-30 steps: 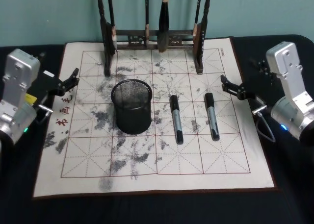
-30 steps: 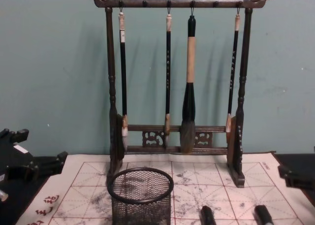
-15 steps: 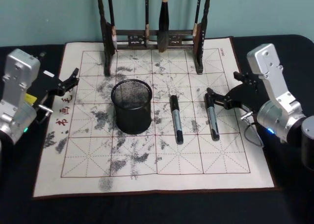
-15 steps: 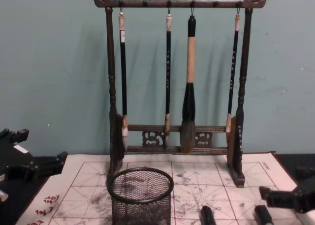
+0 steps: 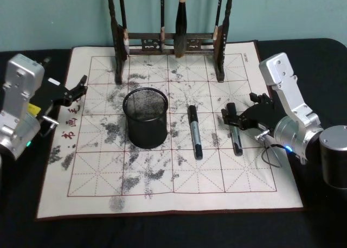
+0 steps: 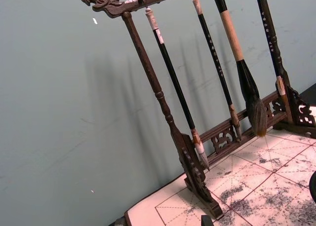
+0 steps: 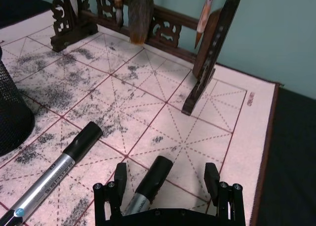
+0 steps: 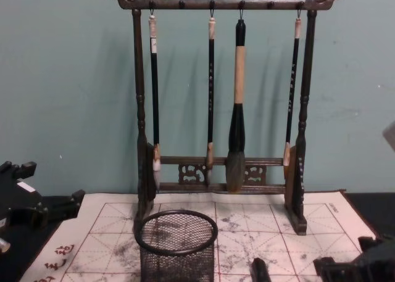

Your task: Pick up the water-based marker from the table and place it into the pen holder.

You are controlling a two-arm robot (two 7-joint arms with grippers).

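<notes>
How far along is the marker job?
Done: nothing; the black wire-mesh pen holder holds no marker. In hand: the open right hand straddles the right black-capped silver marker on the mat; the other marker lies alongside. Remaining: close, lift, drop in. Left hand idle at mat's left edge.

The black table (image 5: 162, 231) is carrying a white grid mat (image 5: 217, 188). The ink-stained mat is lying flat, covering its middle.

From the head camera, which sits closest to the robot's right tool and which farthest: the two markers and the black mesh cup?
1. right marker: lying between the fingers of the open right tool.
2. middle marker: on the mat, to its left.
3. pen holder: farther left again.
</notes>
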